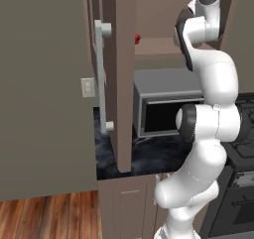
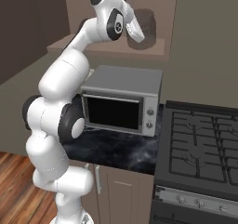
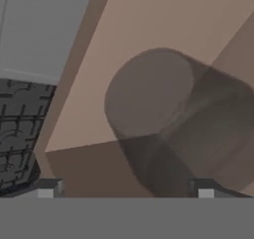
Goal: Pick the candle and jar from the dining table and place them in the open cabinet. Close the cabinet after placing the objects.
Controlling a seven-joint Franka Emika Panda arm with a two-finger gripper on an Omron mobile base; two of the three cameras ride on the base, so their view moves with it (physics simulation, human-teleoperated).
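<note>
gripper [image 3: 126,191]: jaws spread, holding nothing | small round bright-red candle [image 1: 137,38]: on shelf above grey microwave [image 1: 166,104] | handling: likely light, rigid, roll-prone; grasp its sides

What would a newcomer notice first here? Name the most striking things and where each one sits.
The white arm reaches high into the open cabinet, its gripper spread wide above the shelf. A small red candle sits at the shelf's left end, just behind the open door. Below stands a grey microwave on the black marble counter, with a dark stove to its right.
</note>
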